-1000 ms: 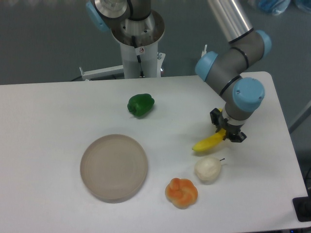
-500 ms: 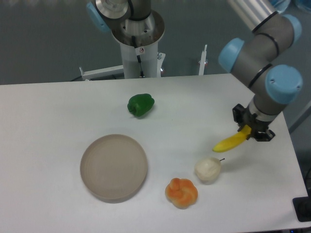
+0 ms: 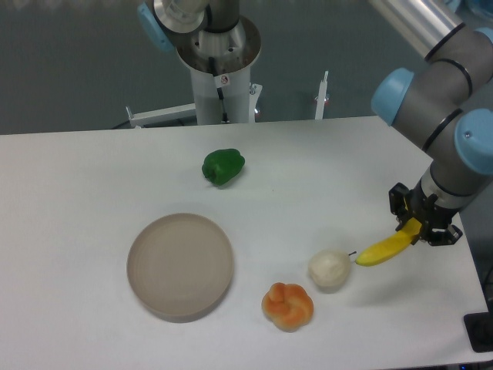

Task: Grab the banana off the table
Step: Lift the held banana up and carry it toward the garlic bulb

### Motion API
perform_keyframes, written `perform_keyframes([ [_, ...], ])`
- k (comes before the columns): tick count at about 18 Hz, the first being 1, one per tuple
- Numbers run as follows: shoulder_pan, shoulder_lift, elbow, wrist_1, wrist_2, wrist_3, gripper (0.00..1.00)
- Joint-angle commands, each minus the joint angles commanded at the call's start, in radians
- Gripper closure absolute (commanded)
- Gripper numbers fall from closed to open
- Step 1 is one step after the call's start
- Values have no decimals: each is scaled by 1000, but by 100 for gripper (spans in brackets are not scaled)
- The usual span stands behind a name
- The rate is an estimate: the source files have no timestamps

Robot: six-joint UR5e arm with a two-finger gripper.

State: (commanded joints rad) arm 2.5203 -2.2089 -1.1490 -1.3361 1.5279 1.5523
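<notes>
The bright yellow banana (image 3: 385,250) hangs from my gripper (image 3: 423,222), which is shut on its upper right end. The banana tilts down to the left, its free tip close to the cream-white round fruit (image 3: 330,269). It is held above the white table (image 3: 92,185), near the table's right edge. The arm's grey and blue joints rise above the gripper at the upper right.
A green bell pepper (image 3: 223,166) lies at the back middle. A round beige plate (image 3: 180,266) sits at the front left. An orange knotted bun (image 3: 287,305) lies in front of the cream-white fruit. The robot's base column (image 3: 219,69) stands behind the table.
My gripper has carried the banana to the right and toward the front, from beside the cream-white fruit's far side to near the table's right edge. The other objects have not moved.
</notes>
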Motion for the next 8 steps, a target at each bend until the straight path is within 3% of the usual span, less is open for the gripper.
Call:
perform_keyframes([
  [8, -5, -8, 6, 3, 11, 0, 85],
])
